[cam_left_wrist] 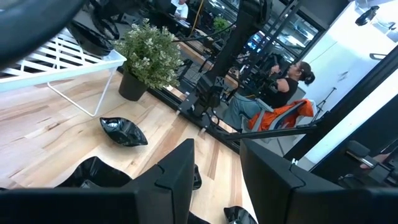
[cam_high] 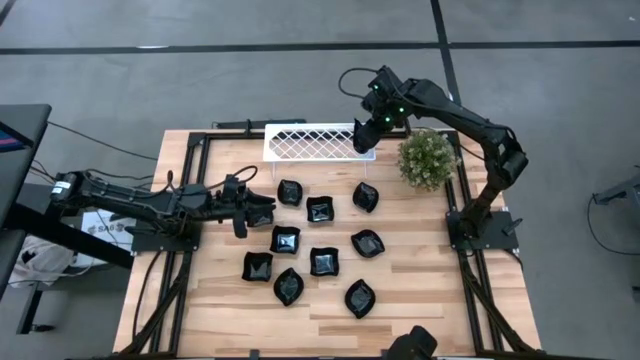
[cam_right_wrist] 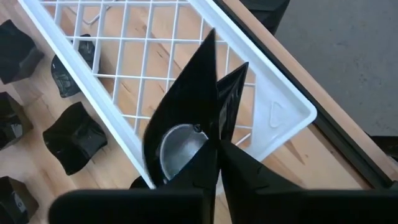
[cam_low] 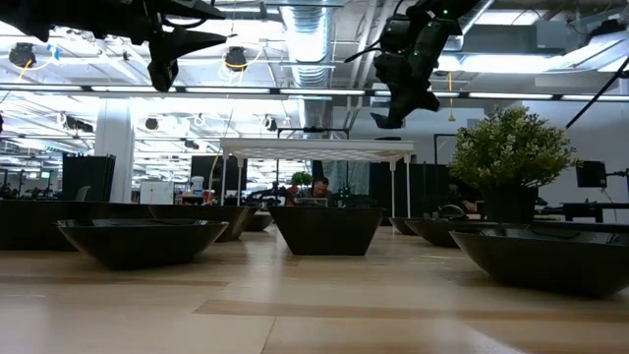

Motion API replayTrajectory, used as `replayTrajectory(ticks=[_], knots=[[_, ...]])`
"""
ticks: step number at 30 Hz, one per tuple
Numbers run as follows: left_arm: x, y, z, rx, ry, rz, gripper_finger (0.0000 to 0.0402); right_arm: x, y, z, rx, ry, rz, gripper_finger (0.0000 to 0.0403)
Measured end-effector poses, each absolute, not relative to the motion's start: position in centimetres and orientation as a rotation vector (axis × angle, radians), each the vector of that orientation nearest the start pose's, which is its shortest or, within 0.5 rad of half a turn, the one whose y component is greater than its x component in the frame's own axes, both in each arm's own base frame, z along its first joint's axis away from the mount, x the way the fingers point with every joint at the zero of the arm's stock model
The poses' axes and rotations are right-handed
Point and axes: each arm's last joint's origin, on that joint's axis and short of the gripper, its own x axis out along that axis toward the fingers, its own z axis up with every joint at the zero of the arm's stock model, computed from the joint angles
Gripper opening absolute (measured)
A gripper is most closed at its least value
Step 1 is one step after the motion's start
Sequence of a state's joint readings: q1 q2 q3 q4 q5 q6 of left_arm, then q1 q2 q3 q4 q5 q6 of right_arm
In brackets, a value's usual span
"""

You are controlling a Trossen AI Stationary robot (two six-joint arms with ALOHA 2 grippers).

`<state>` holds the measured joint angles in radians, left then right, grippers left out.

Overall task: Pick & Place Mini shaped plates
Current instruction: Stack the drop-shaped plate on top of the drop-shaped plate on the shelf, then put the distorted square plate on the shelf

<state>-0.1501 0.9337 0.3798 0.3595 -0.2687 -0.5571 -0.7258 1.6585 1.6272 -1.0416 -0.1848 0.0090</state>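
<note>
Wooden table [cam_high: 400, 290] carries a white lattice tray [cam_high: 300, 140] at its far edge and a potted plant [cam_high: 427, 158] beside it. Right gripper [cam_high: 364, 138] hangs over the tray's end, fingers pinching a mini shaped plate [cam_right_wrist: 186, 124] on edge. Left gripper [cam_high: 262, 208], fingers spread and empty, hovers beside ten more plates [cam_high: 320, 262] lying mid-table.

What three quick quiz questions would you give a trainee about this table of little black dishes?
1. True or false: the left gripper holds a plate.
2. The right gripper holds a black mini plate above what? A. the white lattice tray B. the potted plant C. bare table
3. How many mini plates lie on the table in the high view?
Key: 1 false; 2 A; 3 ten.
</note>
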Motion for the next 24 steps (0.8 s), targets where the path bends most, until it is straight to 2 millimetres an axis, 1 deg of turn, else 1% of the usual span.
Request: replayTrajectory(ticks=[7,12,16,18,19,24], knots=[[19.6,-2.2,21.9,-0.515,0.152,0.167,0.0131,25.5,-21.9,33.4,0.486,0.97,-0.496,0.0053],[19.6,-2.2,21.9,-0.515,0.152,0.167,0.0131,25.5,-22.0,33.5,0.47,0.964,-0.517,0.0055],[19.6,-2.2,21.9,-0.517,0.155,0.158,0.0131,25.8,-22.3,33.9,0.465,0.897,-0.543,0.0054],[19.6,-2.3,21.9,-0.518,0.159,0.145,0.0131,26.0,-22.0,34.9,0.434,0.824,-0.544,0.0054],[19.6,-2.3,21.9,-0.519,0.162,0.135,0.0131,26.1,-21.7,35.7,0.403,0.768,-0.541,0.0054],[19.5,-2.6,21.9,-0.537,0.17,0.12,0.0131,26.2,-19.0,41.2,0.196,0.435,-0.489,0.0054]])
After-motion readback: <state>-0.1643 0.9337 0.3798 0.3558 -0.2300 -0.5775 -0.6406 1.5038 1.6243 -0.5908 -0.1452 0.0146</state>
